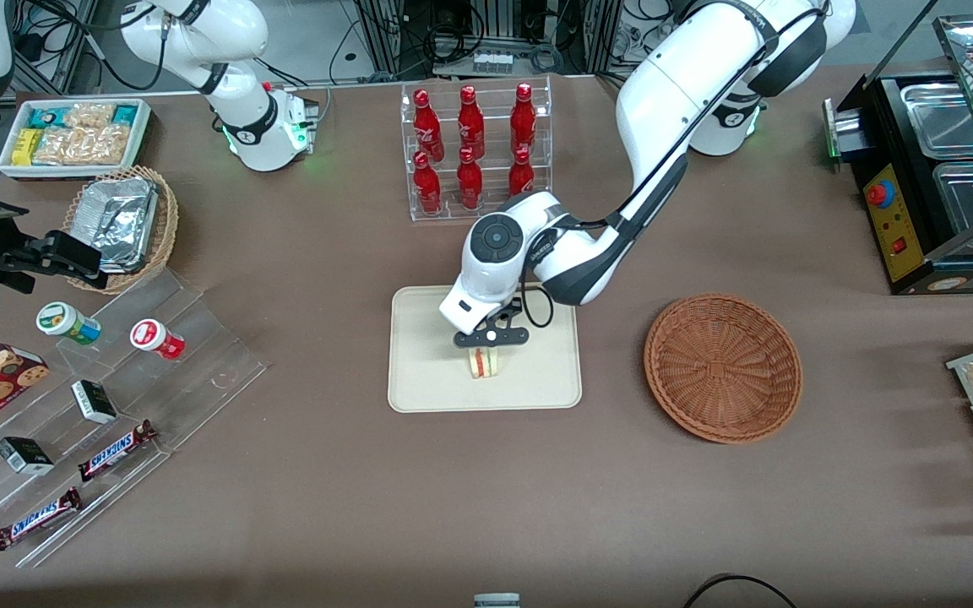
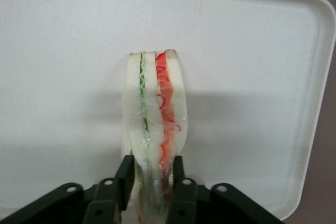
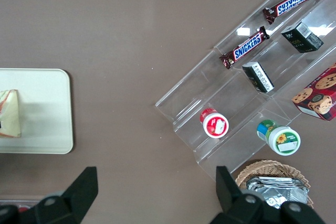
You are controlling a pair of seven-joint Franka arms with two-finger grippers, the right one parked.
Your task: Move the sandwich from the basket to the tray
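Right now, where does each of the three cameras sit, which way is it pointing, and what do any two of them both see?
Front view: high, facing the robots across the table; shows both arms, the gripper over the tray, and the empty basket.
Left wrist view: on the working arm, looking down at the sandwich between the fingers.
Right wrist view: on the parked arm, looking down at the clear snack steps; its own fingers show.
All three show sandwich and tray.

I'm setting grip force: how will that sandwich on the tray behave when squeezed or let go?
Probably soft: the sandwich looks pinched between the hand's fingers. Likely slippery, since its wrap looks glossy. Standing on edge on the tray, it may tip once released.
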